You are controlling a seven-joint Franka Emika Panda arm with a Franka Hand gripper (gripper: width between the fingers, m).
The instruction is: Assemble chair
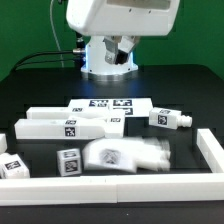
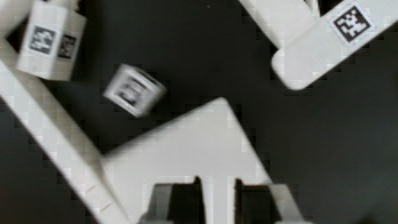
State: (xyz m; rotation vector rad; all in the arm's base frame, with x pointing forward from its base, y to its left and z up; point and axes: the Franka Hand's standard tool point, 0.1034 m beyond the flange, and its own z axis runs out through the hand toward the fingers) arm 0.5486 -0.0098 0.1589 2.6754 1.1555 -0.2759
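Several chair parts (image 1: 65,127) lie beneath gripper (image 2: 217,203).

Arm (image 1: 118,25) cut off at frame top. Lower-centre part (image 1: 125,155) blurred, tag unreadable. Piece (image 1: 9,167) clipped at left edge. Wrist view: slab (image 2: 329,40) runs off-frame; gripper (image 2: 217,195) blurred, but nearly closed.

A matte black counter (image 1: 30,95) fills the scene under even light. Behind the counter stands a plain green wall (image 1: 30,25). A low white rail (image 1: 130,188) borders the counter's near edge and its side at the exterior view's right. Black cables (image 1: 50,56) cross the counter's far end.
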